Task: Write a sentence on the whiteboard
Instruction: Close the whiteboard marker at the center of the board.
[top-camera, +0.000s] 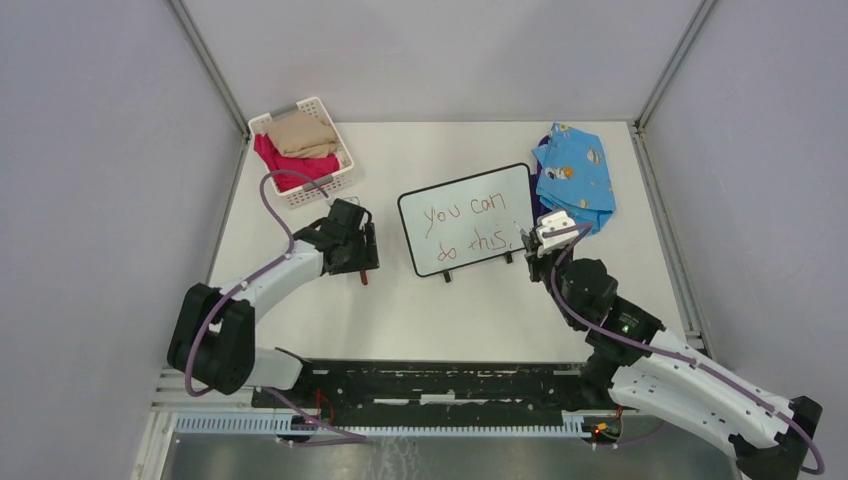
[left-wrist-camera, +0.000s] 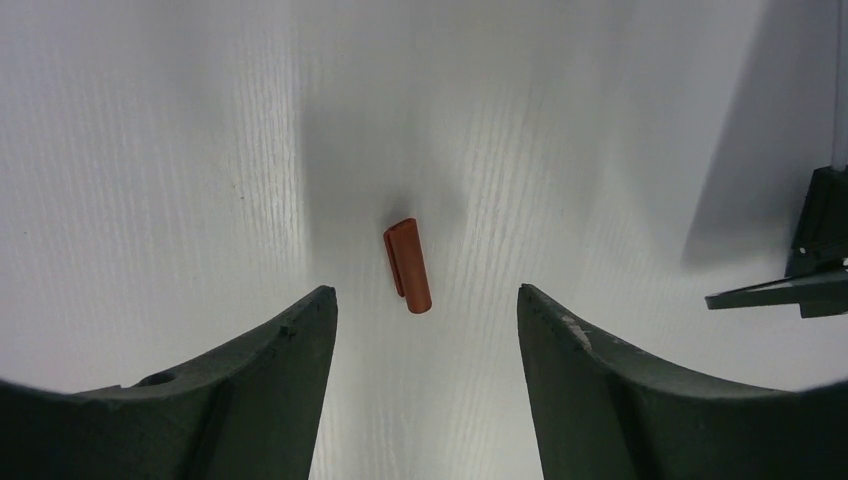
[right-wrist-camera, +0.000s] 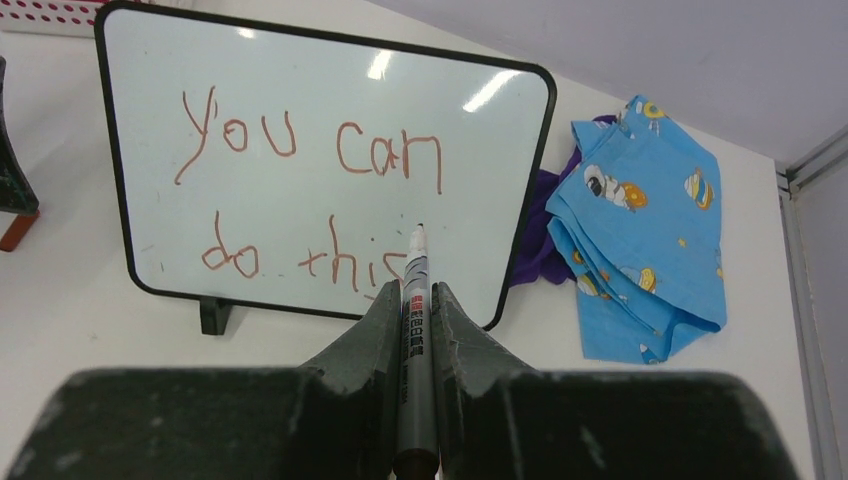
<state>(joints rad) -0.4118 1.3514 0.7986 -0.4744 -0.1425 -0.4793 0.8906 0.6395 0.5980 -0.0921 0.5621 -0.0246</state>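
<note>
The whiteboard stands on its feet mid-table, with "you can do this" written on it in red-brown. My right gripper is shut on a grey marker, whose tip points at the board's lower right, just after "this". A red-brown marker cap lies on the table left of the board. My left gripper hovers over the cap, open, with nothing between its fingers.
A white basket with pink and beige cloth sits at the back left. A blue patterned cloth over a purple one lies right of the board. Grey walls close in the table on three sides.
</note>
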